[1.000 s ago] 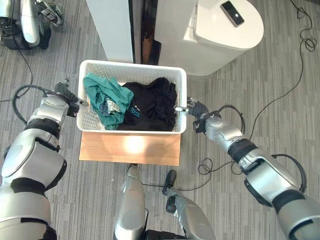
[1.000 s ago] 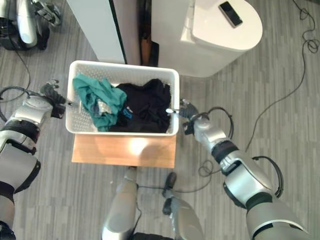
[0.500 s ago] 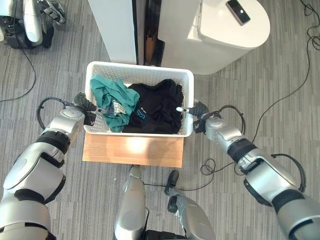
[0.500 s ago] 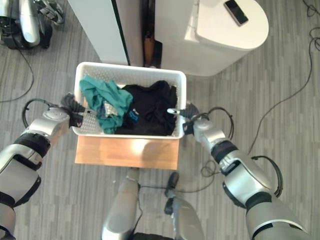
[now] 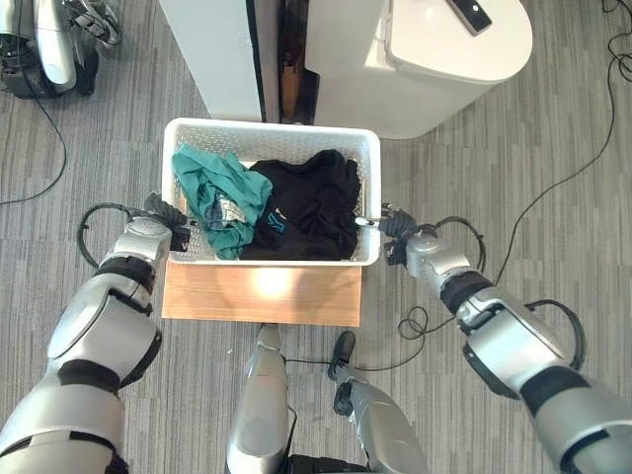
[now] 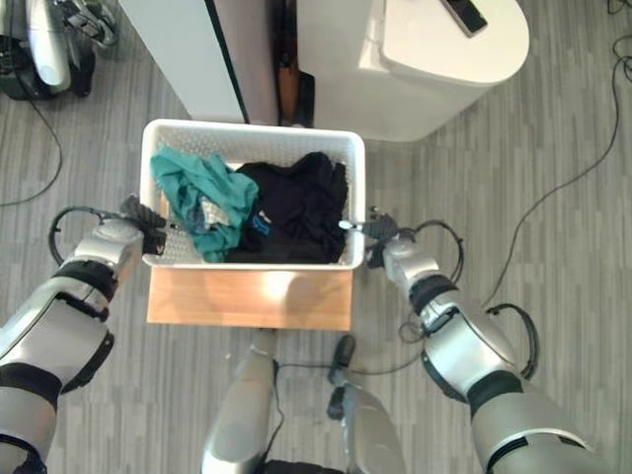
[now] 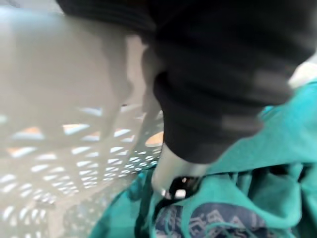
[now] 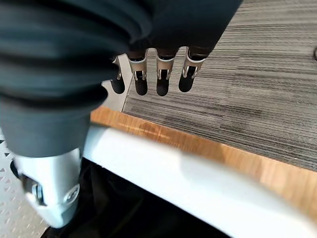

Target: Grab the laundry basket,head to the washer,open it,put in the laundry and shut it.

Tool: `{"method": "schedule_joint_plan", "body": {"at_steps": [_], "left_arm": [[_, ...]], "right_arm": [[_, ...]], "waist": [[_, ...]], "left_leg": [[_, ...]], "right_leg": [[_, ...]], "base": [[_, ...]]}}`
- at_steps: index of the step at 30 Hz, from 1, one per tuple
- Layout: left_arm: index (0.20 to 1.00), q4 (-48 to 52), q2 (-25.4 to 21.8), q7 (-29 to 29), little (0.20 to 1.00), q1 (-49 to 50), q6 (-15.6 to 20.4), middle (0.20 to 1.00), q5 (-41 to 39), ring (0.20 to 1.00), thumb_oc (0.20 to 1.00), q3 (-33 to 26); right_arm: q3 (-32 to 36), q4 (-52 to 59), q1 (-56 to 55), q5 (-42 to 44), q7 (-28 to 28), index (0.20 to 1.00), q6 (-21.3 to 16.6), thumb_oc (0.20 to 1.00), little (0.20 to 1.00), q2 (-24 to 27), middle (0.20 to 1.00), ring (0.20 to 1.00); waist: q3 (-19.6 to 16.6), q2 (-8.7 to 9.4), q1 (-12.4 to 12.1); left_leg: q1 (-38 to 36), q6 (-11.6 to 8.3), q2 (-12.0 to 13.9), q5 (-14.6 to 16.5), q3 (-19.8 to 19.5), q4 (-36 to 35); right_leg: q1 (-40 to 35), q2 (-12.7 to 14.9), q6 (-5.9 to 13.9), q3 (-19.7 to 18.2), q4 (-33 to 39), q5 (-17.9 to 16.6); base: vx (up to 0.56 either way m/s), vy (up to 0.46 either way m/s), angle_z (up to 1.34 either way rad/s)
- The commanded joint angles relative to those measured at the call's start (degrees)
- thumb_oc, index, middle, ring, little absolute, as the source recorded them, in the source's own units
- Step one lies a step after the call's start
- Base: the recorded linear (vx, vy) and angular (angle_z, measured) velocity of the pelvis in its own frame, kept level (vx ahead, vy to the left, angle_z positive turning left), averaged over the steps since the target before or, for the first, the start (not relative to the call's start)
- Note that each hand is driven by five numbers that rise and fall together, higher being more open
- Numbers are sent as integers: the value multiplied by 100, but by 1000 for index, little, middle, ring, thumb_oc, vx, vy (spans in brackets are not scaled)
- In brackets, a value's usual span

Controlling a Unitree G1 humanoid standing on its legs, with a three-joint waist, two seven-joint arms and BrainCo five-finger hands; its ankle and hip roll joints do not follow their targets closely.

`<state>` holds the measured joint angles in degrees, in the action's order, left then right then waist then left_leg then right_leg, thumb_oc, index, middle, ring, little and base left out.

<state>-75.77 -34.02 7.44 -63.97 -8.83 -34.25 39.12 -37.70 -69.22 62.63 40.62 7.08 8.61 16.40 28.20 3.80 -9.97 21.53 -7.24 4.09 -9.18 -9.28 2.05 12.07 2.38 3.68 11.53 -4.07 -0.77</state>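
Closing both hands, left hand (image 5: 166,219) and right hand (image 5: 393,229), onto laundry basket (image 5: 370,178) rims, thumbs hooked inside; grasping, needed lifting next.

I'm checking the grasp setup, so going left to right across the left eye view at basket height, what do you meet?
Left hand → teal garment → black clothes → basket right wall → right hand.
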Motion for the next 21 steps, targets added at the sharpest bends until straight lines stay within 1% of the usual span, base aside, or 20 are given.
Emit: {"method": "schedule_joint_plan", "body": {"at_steps": [1,2,4,7,14,15,16,18,19,21], "left_arm": [[200,-402,448,-204,200,51,-86,200,355,200,200,140],[200,-400,448,-229,200,-2,-74,200,549,200,200,228],[200,-295,413,-230,200,-55,11,200,851,200,200,367],[200,-358,371,-184,200,-120,59,200,1140,200,200,422],[200,-94,389,-51,200,56,187,200,1328,200,200,406],[200,118,366,-3,200,162,224,200,1471,200,200,453],[200,119,366,-2,200,163,224,200,1471,200,200,453],[200,601,232,72,200,374,259,200,1701,200,200,460],[200,603,232,72,200,377,258,200,1701,200,200,460],[200,1359,50,108,200,761,284,200,1768,200,200,314]], "right_arm": [[96,-258,207,-154,43,385,62,385,385,121,385,385],[67,-358,223,-167,3,200,73,200,200,86,200,200],[30,-403,231,-231,-32,200,63,200,200,73,200,200],[-68,-346,176,-314,-85,200,7,200,200,64,200,200],[-188,-6,2,-476,-103,200,-90,200,200,142,200,200],[-130,96,-74,-432,-89,200,-103,200,200,173,200,200],[-131,97,-75,-432,-89,200,-103,200,200,173,200,200],[-21,450,-298,-388,-45,200,-133,200,200,281,200,200],[-21,452,-300,-388,-43,200,-132,200,200,282,200,200],[155,1115,-601,-418,-16,200,-152,200,200,519,200,200]], "waist": [[159,240,59],[159,243,47],[159,241,39],[159,255,40],[159,246,42],[159,239,43],[159,239,43],[144,224,42],[144,224,40],[64,220,70]], "left_leg": [[309,345,-2,613,121,671],[327,351,-18,620,113,683],[332,359,-33,634,114,694],[330,365,-56,645,112,693],[273,391,-90,691,121,687],[227,405,-100,729,126,696],[226,405,-100,730,127,696],[124,441,-136,841,155,773],[123,441,-136,843,157,775],[48,489,-196,968,216,873]], "right_leg": [[286,452,122,-40,377,-544],[299,456,119,-43,377,-544],[295,463,116,-50,379,-544],[304,470,117,-62,372,-539],[280,502,127,-65,342,-511],[240,521,133,-80,331,-497],[239,521,133,-80,331,-497],[148,561,159,-134,276,-474],[147,561,159,-136,276,-474],[82,614,198,-195,241,-482]], "base": [[0,0,0],[10,1,5],[11,7,4],[0,0,0],[4,8,1],[0,0,0],[20,49,0],[20,57,-3],[27,76,-4],[36,110,-3]]}}
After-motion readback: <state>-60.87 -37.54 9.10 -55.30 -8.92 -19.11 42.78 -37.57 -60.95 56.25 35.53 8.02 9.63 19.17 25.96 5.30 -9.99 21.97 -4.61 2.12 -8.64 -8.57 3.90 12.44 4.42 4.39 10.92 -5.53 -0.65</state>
